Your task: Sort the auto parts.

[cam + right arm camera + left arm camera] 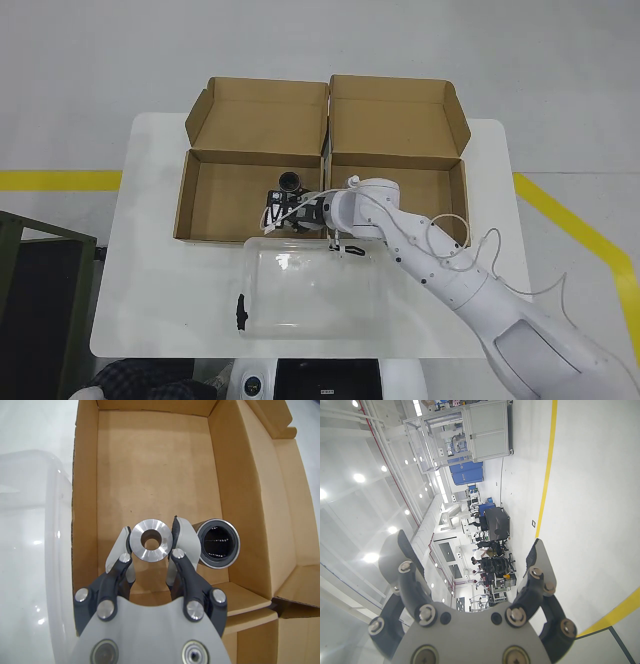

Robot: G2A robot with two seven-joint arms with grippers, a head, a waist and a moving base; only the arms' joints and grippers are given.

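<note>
Now | right gripper [151, 528] clamps steel bushing [151, 556], bore facing wrist | left gripper [469, 538] spread

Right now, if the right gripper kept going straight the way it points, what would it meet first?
Probably the bare floor of the brown cardboard box, the silver metal ring in the right gripper landing first; depth is unclear.
</note>
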